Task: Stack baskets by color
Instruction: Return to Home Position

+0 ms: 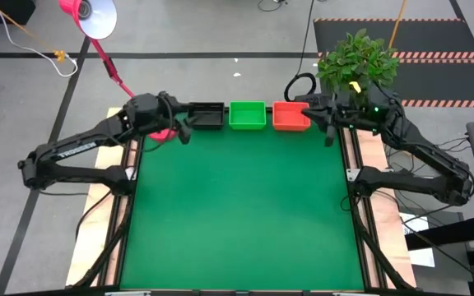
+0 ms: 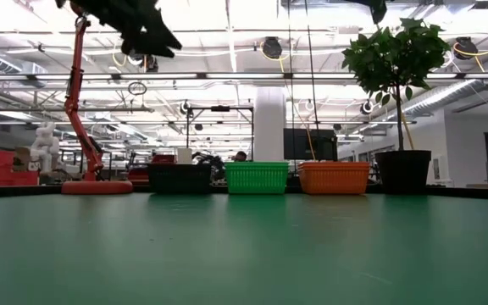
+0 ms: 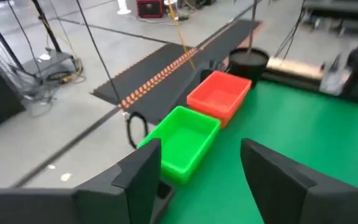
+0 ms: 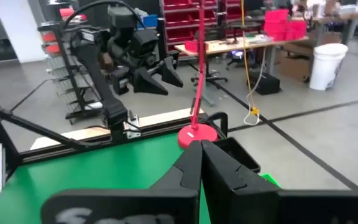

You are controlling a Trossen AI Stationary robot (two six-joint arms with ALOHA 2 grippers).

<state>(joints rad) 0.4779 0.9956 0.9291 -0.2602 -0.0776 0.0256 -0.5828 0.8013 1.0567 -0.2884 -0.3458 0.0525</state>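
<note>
Three baskets stand in a row on their bottoms along the table's far edge: a black basket (image 1: 206, 115), a green basket (image 1: 247, 115) and an orange-red basket (image 1: 290, 116). The low view shows them side by side: black basket (image 2: 179, 178), green basket (image 2: 257, 177), orange-red basket (image 2: 334, 178). My left gripper (image 1: 183, 131) hovers open, raised above the table beside the black basket's left end; its wrist view looks over the green basket (image 3: 185, 140) and the orange-red basket (image 3: 219, 96). My right gripper (image 1: 326, 130) is shut and raised, just right of the orange-red basket.
A pink lamp base (image 1: 164, 133) with a red stem stands at the far left corner, close to my left gripper. A potted plant (image 1: 356, 62) stands at the far right corner. The green table top (image 1: 237, 205) lies bare toward the near edge.
</note>
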